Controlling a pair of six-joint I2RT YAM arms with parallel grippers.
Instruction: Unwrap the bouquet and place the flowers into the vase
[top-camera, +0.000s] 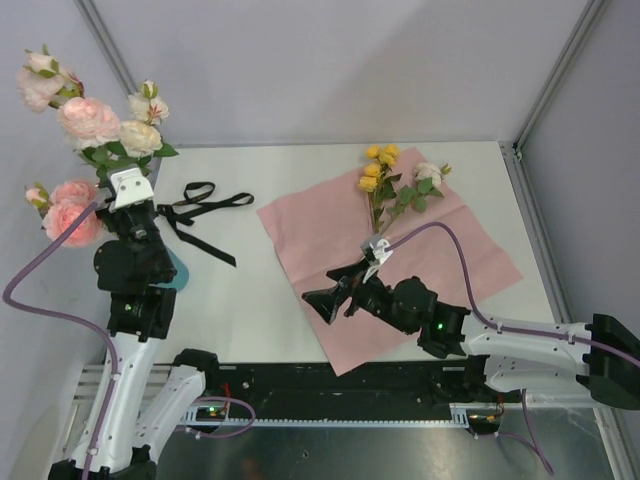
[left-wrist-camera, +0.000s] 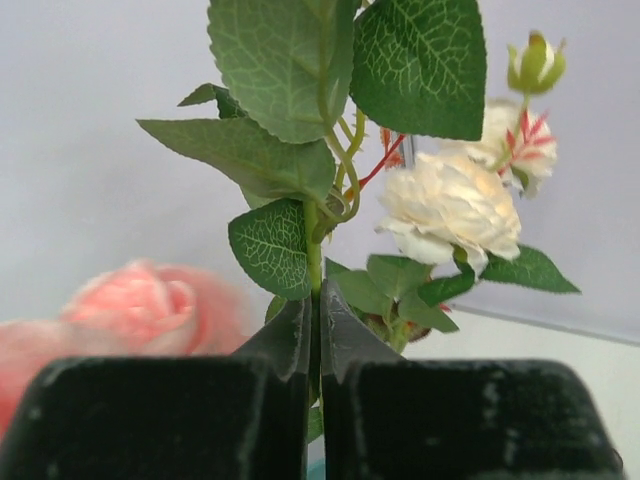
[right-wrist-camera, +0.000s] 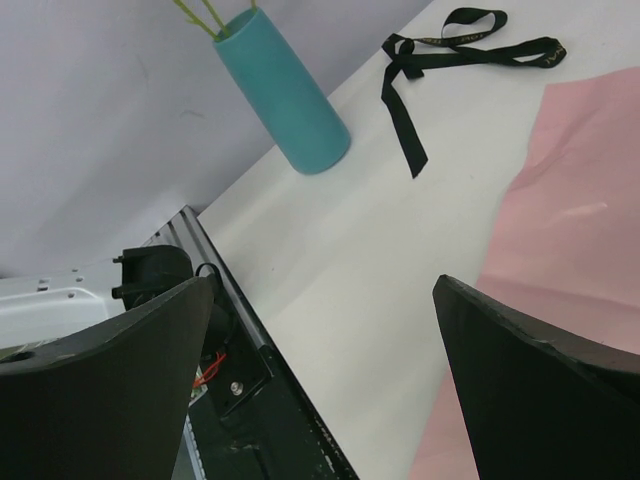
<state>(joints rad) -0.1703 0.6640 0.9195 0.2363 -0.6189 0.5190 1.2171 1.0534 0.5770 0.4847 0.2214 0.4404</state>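
Ok, left pincer (left-wrist-camera: 313, 312) is closed on a green stem of the flowers (top-camera: 95, 120): pink and cream roses with leaves, the bunch standing up at the far-left corner above the left arm (top-camera: 135, 300). Left wrist view shows both fingers (left-wrist-camera: 285, 345) pinching the stem just under the leaves.

The vase (right-wrist-camera: 283, 93), teal, stands on the surface (top-camera: 260, 300) at the left side. From above it's mostly hidden by the left arm. Right wrist view shows thin green stems rising out of its mouth.

Right pincer (top-camera: 325, 297) is wide open and holds nothing. It hovers over the near-left edge of the pink paper (top-camera: 450, 250). The paper lies spread flat, centre-right on the surface.

A sprig of yellow roses (top-camera: 380, 165) plus one white bloom (top-camera: 430, 172) with leaves lies on the paper's far part, stems pointing toward the right pincer.

Black ribbon (top-camera: 200, 205) lies loose on the surface between vase and paper, apart from the paper.
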